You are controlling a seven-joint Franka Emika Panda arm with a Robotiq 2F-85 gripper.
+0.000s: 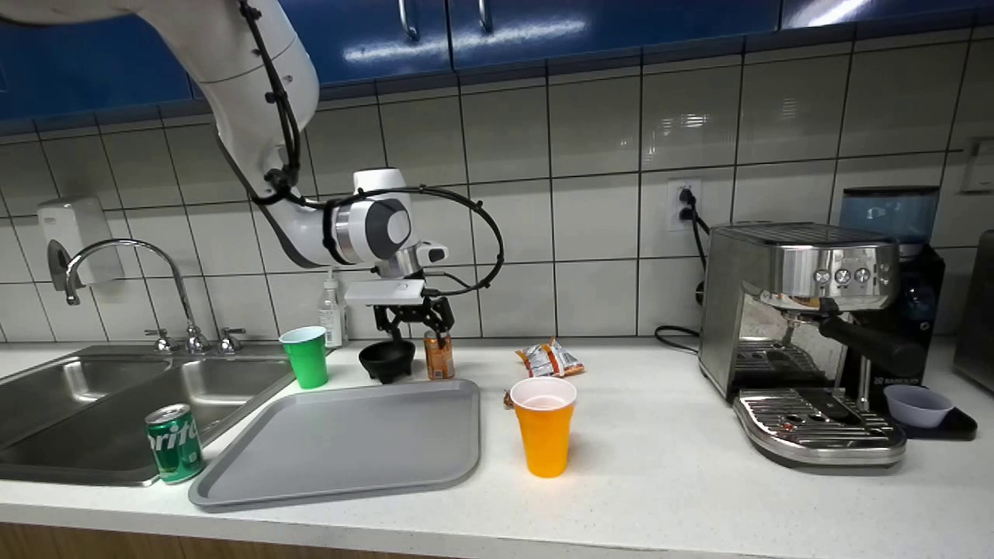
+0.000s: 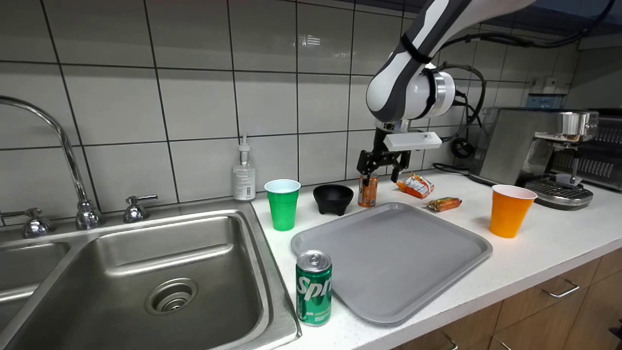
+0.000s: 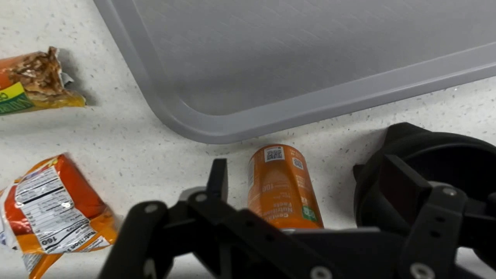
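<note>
Orange and glossy, a small can (image 2: 368,192) stands upright on the white counter (image 1: 660,497), just beyond the far edge of a grey tray (image 1: 349,442). Over it hangs the gripper (image 2: 380,181), its fingers (image 3: 219,178) spread apart; in the wrist view the can shows between them, closer to one, while the other overlaps a black bowl (image 2: 333,197). Contact with either is hard to tell.

That bowl sits left of the can on stubby legs, mouth up, its dark interior partly covered there by the finger, so its contents cannot be made out. Left of it stands a green cup (image 2: 283,209), upright, pale-lined, its bottom hidden. Right of the tray an orange cup (image 1: 546,435) stands upright, white inside its rim, the depth out of sight. Between the steel sink (image 2: 218,311) and the tray, near left, is a green Sprite can (image 2: 314,294), upright, its silver lid in place. A crumpled snack packet (image 3: 58,209) lies right of the small can; another packet (image 2: 443,204) lies nearer, beside the tray. Against the far wall (image 1: 505,217), behind the sink's corner, a pump bottle (image 2: 244,177) stands upright. In the sink's right half a drain (image 2: 171,295) shows.
</note>
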